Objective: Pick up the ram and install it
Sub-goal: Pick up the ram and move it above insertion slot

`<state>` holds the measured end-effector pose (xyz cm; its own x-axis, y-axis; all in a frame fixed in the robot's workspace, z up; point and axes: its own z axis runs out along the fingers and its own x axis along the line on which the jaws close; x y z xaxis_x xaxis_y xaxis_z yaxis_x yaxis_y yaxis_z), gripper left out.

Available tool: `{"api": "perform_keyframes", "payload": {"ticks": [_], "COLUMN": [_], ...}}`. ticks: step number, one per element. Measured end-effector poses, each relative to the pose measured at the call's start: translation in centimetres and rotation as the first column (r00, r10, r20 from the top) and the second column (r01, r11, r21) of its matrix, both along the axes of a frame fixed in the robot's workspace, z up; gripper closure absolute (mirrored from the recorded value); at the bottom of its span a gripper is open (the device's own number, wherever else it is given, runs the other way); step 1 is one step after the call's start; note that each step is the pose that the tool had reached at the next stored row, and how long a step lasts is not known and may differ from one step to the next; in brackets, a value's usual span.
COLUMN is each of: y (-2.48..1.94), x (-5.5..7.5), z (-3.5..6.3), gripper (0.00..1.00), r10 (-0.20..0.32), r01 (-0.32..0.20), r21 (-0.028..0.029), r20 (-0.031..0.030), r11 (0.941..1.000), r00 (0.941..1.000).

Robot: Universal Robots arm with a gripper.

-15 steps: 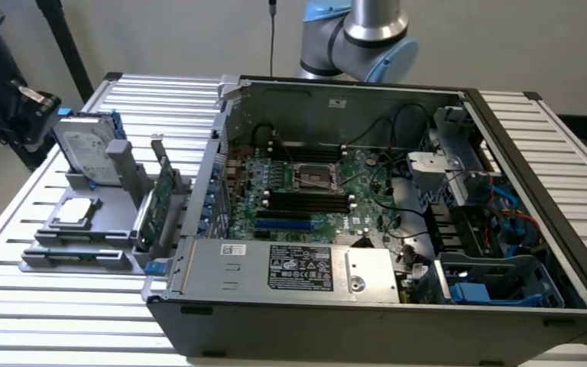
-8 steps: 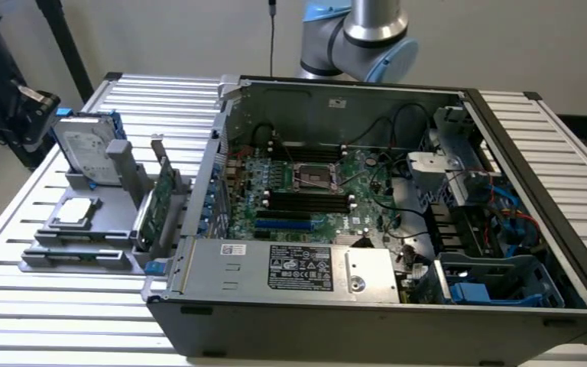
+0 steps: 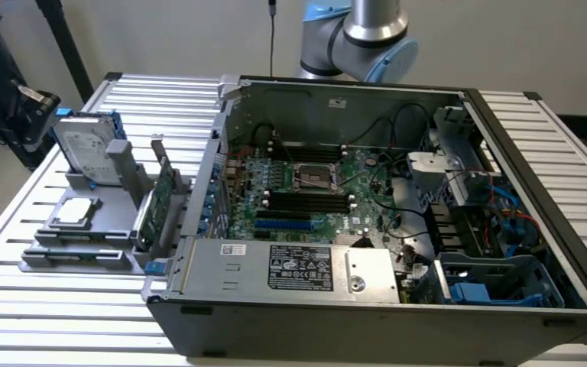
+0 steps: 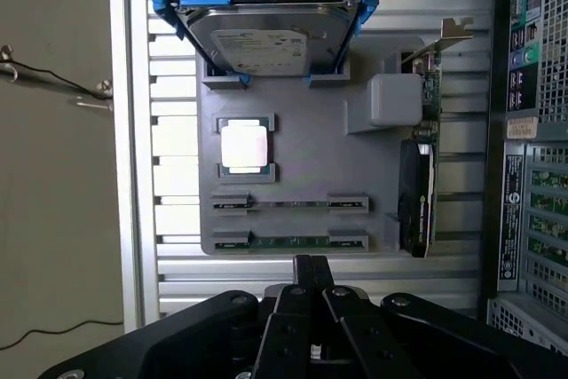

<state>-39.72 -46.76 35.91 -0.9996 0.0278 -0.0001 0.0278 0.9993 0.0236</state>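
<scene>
a computer case (image 3: 273,321) lies on a slatted table (image 3: 59,313), filling the centre and right of the exterior view. inside it, the motherboard (image 3: 304,191) sits at centre and the power supply (image 3: 293,267) along the near wall. the robot arm (image 3: 360,34) stands behind the case, top centre. at the exterior view's left, beside the case, a holder (image 3: 110,225) carries a hard drive (image 3: 85,149) at its far end, a cpu (image 3: 74,212) mid-way, two ram sticks (image 4: 289,240) in parallel slots at its near end, and an expansion card (image 3: 153,210) on edge along the side nearest the case.

Support: slatted metal table (image 3: 59,306) | On it: grey parts holder (image 3: 74,258); open computer case (image 3: 375,325)
</scene>
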Motion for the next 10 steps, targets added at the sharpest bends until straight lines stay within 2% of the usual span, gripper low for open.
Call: {"api": "perform_keyframes", "payload": {"ticks": [4, 8, 10], "y": [0.0, -0.49, -0.52], "x": [-0.01, -0.03, -0.04], "z": [0.0, -0.18, -0.2], "gripper": [0.89, 0.89, 0.89], "r10": [0.0, 0.007, 0.027], "r01": [0.0, -0.007, -0.027], "r21": [0.0, 0.0, 0.0], "r20": [0.0001, 0.0001, -0.0001], "r11": [1.0, 1.0, 0.9996], "r00": [1.0, 1.0, 0.9996]}}
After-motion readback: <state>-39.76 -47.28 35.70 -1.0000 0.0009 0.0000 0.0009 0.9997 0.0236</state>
